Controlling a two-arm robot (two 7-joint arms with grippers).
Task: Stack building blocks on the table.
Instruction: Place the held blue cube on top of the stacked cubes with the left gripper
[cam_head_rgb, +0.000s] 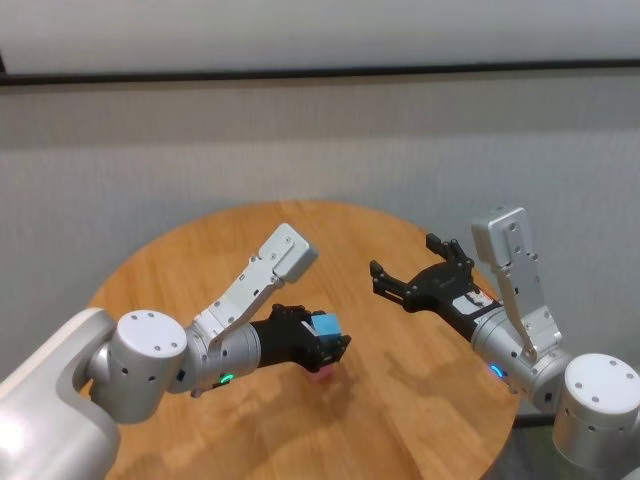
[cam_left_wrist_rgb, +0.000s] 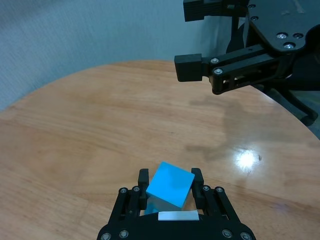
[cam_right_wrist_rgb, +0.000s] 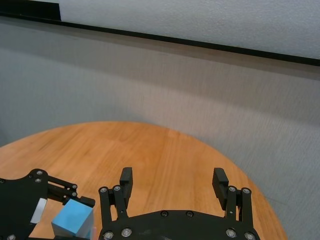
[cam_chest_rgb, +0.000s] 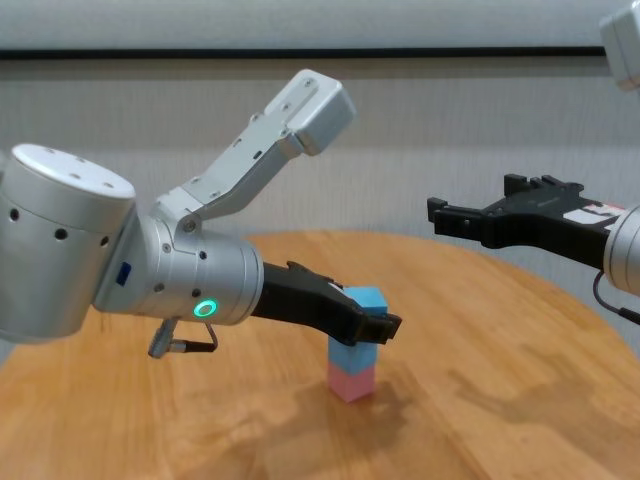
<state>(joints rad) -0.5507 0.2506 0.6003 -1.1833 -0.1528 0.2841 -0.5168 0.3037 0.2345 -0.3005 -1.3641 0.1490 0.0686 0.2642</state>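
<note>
Fingers of the left gripper close on the top blue block of a three-cube stack near the bench's middle: a second blue block below it, one pink block at the bottom (two blue, one pink). Right gripper hovers to the right, above the bench, fingers spread wide. Round wooden bench, plank grain; grey wall behind.
</note>
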